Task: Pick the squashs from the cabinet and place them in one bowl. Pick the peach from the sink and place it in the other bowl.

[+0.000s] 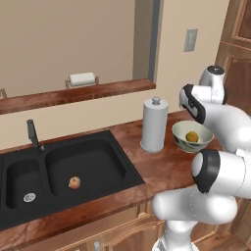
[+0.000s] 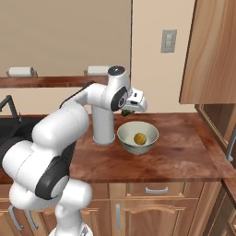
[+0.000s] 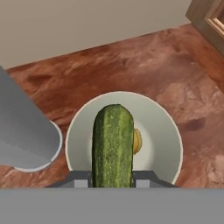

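We are about halfway through our job. Nearest to us in the hand view, at the bottom middle of the frame, our jaws (image 3: 112, 179) are closed tight on the green squash (image 3: 112, 144). It is long, dark green and bumpy, with a rounded tip that points up the frame. In the right base view we see just a bit of it, dark, tucked under the hand near the middle of the frame.

Right behind the squash in the hand view sits the pale bowl (image 3: 164, 131), round and creamy white. The green squash hangs above it and we think it is not inside yet. The yellow squash (image 3: 137, 141) is already in the bowl. It peeks out on the right of the green one. In the right base view it looks small, round and bright in the bottom of the bowl, at the middle of the frame. So one squash is done, and the second only needs to be let go, we think.

The bowl stands on the brown counter (image 3: 144, 65). Just beside it, at the left of the hand view, is the grey paper towel roll (image 3: 22, 135).

Farther off, at the lower left of the left base view, the peach (image 1: 74, 183) lies in the big basin of the black sink (image 1: 14, 162). It is small and round, orange with a red side. We have not picked it up yet, so it is left to do.
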{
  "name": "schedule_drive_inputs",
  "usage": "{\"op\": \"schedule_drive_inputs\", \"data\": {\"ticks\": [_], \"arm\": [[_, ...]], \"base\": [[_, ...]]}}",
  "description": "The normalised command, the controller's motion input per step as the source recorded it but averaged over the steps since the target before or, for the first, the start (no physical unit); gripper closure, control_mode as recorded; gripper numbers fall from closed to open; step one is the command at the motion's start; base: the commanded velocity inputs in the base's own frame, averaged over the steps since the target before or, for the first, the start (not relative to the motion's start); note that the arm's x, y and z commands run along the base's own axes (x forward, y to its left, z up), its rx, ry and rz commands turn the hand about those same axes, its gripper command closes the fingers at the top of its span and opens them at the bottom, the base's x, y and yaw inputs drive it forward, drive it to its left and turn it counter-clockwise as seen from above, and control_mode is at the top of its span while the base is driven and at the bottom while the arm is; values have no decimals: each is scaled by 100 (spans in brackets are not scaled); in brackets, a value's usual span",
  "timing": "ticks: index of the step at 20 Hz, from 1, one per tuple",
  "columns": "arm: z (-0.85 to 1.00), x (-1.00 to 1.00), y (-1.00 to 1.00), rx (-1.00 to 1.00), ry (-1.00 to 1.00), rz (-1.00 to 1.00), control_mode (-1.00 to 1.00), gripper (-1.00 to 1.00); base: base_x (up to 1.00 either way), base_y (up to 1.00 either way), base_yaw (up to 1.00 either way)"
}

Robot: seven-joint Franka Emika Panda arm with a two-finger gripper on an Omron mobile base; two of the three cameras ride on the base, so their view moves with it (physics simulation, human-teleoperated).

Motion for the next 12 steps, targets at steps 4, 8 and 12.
{"op": "schedule_drive_inputs", "data": {"ticks": [4,8,12], "arm": [[-50,-5,0,0,0,0,-100,100],[-51,0,0,0,0,0,-100,100],[-49,0,0,0,0,0,-100,100]], "base": [[0,0,0],[0,0,0],[0,0,0]]}}
